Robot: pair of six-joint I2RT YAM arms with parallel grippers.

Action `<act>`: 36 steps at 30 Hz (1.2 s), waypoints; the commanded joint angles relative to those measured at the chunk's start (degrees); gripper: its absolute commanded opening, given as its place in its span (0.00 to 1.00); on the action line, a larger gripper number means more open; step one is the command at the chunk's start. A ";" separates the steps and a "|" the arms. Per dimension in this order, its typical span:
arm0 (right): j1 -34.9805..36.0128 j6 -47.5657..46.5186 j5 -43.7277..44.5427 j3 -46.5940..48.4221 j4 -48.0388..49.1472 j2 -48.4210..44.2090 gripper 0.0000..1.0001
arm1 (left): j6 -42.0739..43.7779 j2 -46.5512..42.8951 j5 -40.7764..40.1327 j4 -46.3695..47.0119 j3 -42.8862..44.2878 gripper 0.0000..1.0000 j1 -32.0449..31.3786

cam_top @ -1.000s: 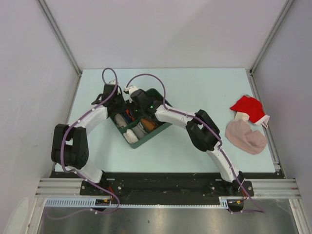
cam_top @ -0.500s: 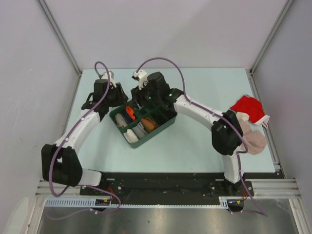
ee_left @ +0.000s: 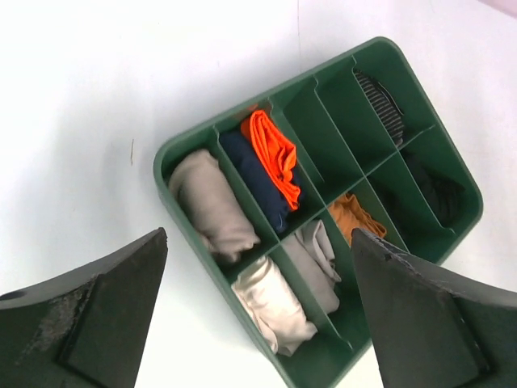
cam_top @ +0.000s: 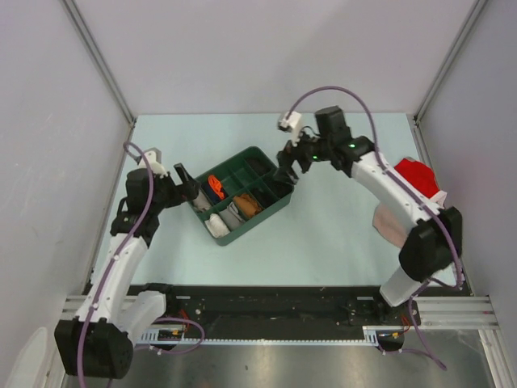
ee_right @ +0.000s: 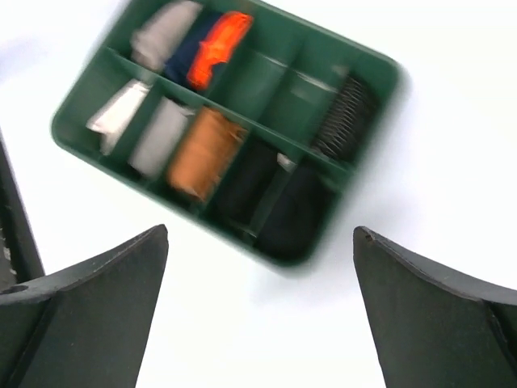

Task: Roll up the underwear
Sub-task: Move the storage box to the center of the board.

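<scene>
You have drawn both arms back from the green divider tray (cam_top: 262,218). The left gripper (ee_left: 258,238) and right gripper (ee_right: 260,233) gape empty. The underwear (ee_left: 266,166) lies rolled in its compartment beside a beige roll (ee_left: 212,206), so the task looks finished.

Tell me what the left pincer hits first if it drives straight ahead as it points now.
Probably the green tray: the open left pincer aims at its near compartments, around the rolled underwear and a beige roll. Depth is unclear.

We have drawn our left gripper (cam_top: 187,183) and right gripper (cam_top: 283,172) back off the green compartmented plastic tray (cam_top: 259,219), uncovering seemingly rolled navy-and-orange underwear (ee_left: 258,182).
</scene>
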 commanded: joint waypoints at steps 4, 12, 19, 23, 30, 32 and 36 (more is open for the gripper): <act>-16.26 4.09 -3.44 -9.16 1.49 -16.30 1.00 | -7.42 -6.56 8.30 1.83 -8.40 1.00 5.05; -38.25 2.01 -24.90 -14.59 -10.64 -17.54 1.00 | -11.46 5.19 7.70 2.89 -8.51 0.94 5.07; -38.44 1.92 -24.48 -23.31 -6.61 -22.12 1.00 | -8.22 17.94 -1.17 -3.79 0.79 0.72 0.69; -38.70 1.83 -24.12 -23.49 -6.43 -23.08 1.00 | -7.86 21.90 -6.10 -4.49 2.91 0.50 -0.73; -39.41 0.95 -24.99 -24.37 -6.87 -23.61 1.00 | -7.86 27.97 -11.37 -5.90 8.71 0.20 -0.73; -39.50 0.68 -25.00 -24.55 -7.13 -23.70 1.00 | -8.65 28.68 -12.43 -6.25 11.08 0.15 -0.64; -39.50 0.24 -23.51 -25.07 -6.87 -23.88 1.00 | -9.62 33.58 -13.58 -7.66 17.58 0.08 0.58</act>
